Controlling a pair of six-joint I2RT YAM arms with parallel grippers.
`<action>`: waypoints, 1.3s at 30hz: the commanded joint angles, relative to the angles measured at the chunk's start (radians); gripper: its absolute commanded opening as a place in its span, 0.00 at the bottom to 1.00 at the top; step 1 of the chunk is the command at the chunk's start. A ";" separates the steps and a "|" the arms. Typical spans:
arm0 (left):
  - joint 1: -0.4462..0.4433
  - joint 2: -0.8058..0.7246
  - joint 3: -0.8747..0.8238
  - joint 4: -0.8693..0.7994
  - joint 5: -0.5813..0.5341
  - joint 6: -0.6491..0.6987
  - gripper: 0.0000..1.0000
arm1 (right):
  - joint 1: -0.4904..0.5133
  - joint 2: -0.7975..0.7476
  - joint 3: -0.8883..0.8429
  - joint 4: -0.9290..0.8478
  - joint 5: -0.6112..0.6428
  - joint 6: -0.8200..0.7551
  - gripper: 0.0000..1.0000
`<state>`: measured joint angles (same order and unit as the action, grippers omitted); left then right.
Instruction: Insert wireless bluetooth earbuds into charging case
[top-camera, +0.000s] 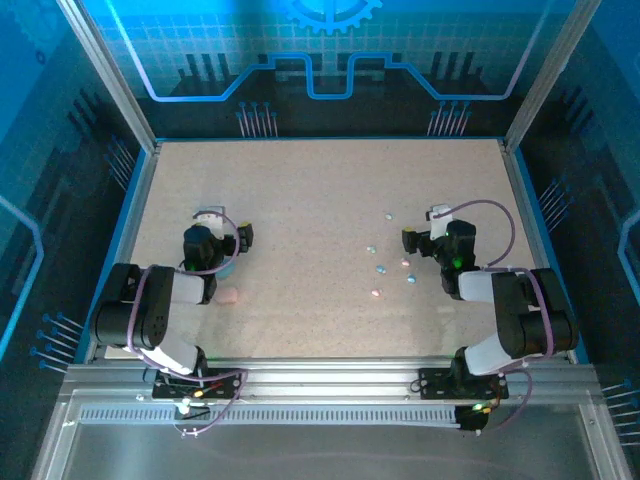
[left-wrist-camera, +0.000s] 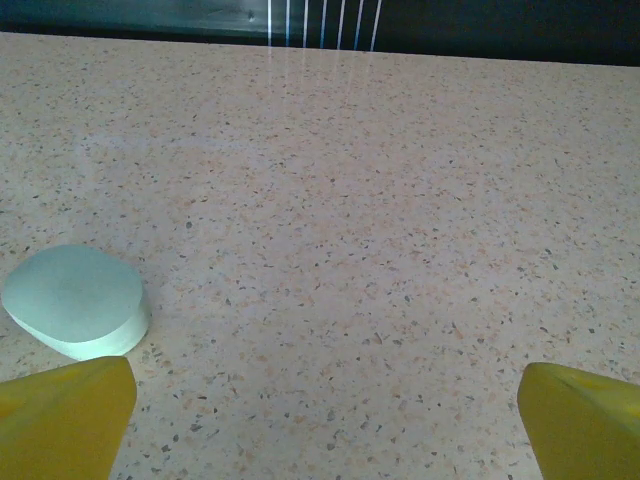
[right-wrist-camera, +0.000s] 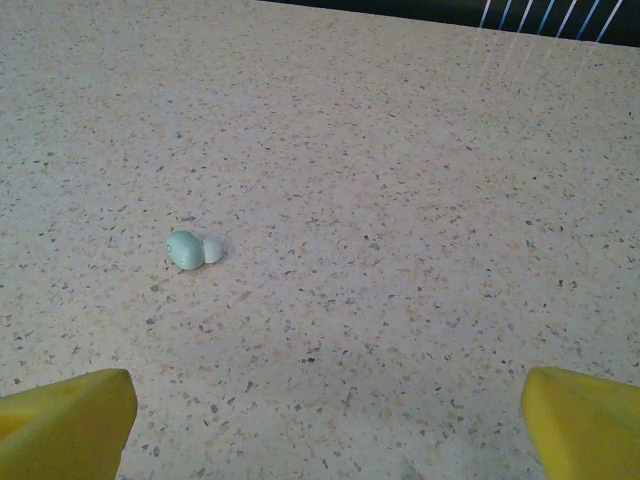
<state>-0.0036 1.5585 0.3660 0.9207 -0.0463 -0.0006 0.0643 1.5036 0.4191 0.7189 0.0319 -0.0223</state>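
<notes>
The job stands at its very start: no bud has been lifted yet. The tiny glossy bead-like earbuds (top-camera: 381, 268), pale blue, pink and whitish, lie loose on the speckled beige desk (top-camera: 300, 190), scattered just left of the right arm and apart from one another.

The right hand (right-wrist-camera: 325, 400) is released and empty, its yellow fingers (right-wrist-camera: 60, 420) spread wide above the desk. One pale blue bud with a whitish tip (right-wrist-camera: 190, 250) lies ahead of it and to its left.

The left hand (left-wrist-camera: 322, 400) is likewise released and grasps nothing. A pale mint oval pebble-shaped case (left-wrist-camera: 75, 300) sits just ahead of its left finger, lid shut, so its contents are hidden.

A small pink case (top-camera: 229, 297) rests near the left arm — open or shut, I cannot tell.

Next, I judge, a case must be opened. Then the right hand needs a fine, centred pinch on a bud — small and glossy, likely to slip.
</notes>
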 joint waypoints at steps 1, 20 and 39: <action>0.009 -0.008 0.019 -0.003 0.022 0.007 0.99 | -0.013 0.001 0.019 0.024 -0.009 0.010 1.00; 0.009 -0.008 0.020 -0.002 0.021 0.007 0.99 | -0.023 -0.001 0.017 0.024 -0.029 0.014 1.00; 0.009 -0.445 0.322 -1.242 -0.166 -0.574 0.76 | 0.039 -0.293 0.379 -0.888 -0.206 0.316 1.00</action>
<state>-0.0025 1.1145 0.6571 0.0795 -0.1616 -0.3599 0.0788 1.2190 0.7498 0.0872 -0.0715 0.1703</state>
